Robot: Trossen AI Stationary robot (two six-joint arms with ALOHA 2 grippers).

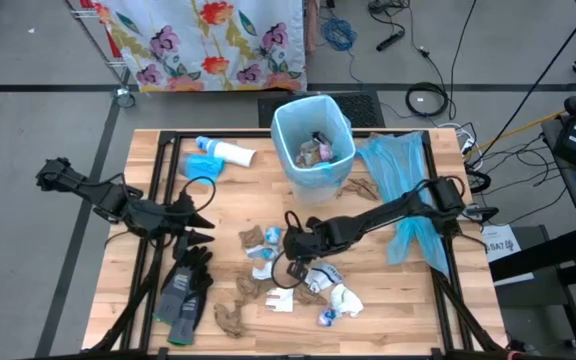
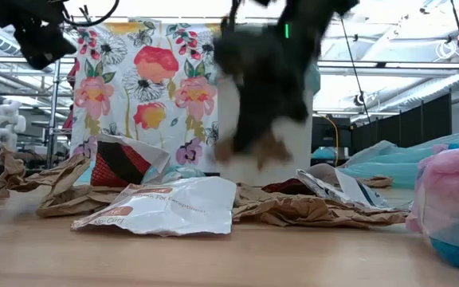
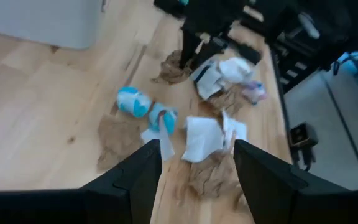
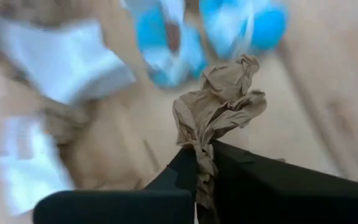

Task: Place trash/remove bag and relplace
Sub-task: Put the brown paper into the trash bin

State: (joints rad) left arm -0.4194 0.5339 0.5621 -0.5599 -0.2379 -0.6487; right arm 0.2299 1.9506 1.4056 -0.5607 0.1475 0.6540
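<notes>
The right arm reaches low across the worktop [image 1: 388,300], its right gripper [image 4: 199,163] over the scattered trash [image 1: 288,275], jaws closed tight on a crumpled brown paper wad [image 4: 219,106]. The wad sticks lengthwise forward from the jaws. The left gripper [image 3: 196,163] hovers half open, empty.

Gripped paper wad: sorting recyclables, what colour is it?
Brown, the crumpled wad pinched by the right gripper; right wrist view shows it best.

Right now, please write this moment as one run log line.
right gripper: shut on crumpled brown paper wad, above scattered trash | left gripper: open, waiting at table's left | light blue lined bin: holds trash
</notes>
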